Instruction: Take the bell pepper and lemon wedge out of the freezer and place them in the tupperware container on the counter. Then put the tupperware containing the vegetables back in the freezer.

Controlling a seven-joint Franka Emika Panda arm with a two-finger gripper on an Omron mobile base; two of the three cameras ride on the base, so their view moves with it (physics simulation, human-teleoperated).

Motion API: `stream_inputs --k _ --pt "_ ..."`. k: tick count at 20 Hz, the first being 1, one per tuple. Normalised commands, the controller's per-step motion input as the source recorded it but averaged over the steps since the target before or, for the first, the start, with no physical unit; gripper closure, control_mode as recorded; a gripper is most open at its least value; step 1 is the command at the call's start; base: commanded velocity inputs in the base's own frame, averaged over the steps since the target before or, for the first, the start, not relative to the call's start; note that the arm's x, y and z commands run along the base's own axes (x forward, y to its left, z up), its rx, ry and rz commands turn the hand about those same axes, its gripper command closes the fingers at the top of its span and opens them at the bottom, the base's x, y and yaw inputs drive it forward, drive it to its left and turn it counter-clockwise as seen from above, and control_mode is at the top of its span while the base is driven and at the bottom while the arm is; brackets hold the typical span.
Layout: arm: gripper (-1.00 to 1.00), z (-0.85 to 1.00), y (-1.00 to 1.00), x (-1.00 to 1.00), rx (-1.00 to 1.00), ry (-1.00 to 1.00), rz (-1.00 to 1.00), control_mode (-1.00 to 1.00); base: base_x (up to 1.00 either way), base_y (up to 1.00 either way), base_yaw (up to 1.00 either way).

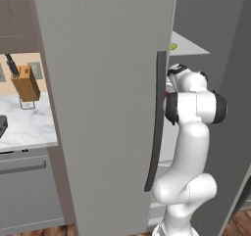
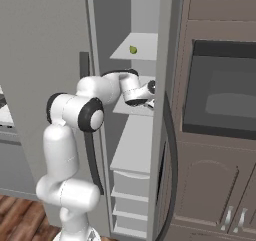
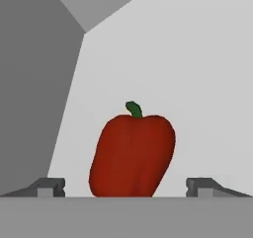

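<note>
The freezer stands with its broad grey door (image 1: 103, 107) swung open, and my arm reaches in over a pale shelf (image 2: 132, 150). In the hand view the glossy red bell pepper (image 3: 132, 155) stands upright on that shelf, green stem on top. My gripper (image 3: 126, 187) is open, with one fingertip on each side of the pepper and clear gaps between. The hand (image 2: 139, 92) sits at mid-shelf height. One shelf higher lies the small yellow-green lemon wedge (image 2: 133, 49) (image 1: 173, 46). The tupperware container is out of view.
The closed neighbouring door's long dark handle (image 1: 156, 122) hangs just left of my arm. A white marble counter (image 1: 24, 122) carries a wooden knife block (image 1: 27, 83) and a dark item cut off at the left edge. A built-in oven (image 2: 220, 90) and brown cabinets stand on the freezer's right.
</note>
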Motion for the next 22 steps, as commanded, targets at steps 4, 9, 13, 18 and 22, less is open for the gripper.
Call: stream_inputs --k 4,9,13,18,22 --pt "-1.00 -0.09 0.00 0.30 0.01 0.00 0.00 -1.00 0.00 0.00 0.00" --pt "-1.00 -0.20 0.00 0.24 0.00 0.00 0.00 -1.00 0.00 0.00 0.00" --pt "1.00 -0.43 0.00 0.13 0.00 0.03 0.00 -1.00 0.00 0.00 0.00" --pt "1.00 -0.64 0.06 0.00 0.00 0.07 0.01 -1.00 0.00 0.00 0.00" --pt "1.00 -0.65 0.27 -0.01 0.00 0.11 0.03 -1.00 0.00 0.00 0.00"
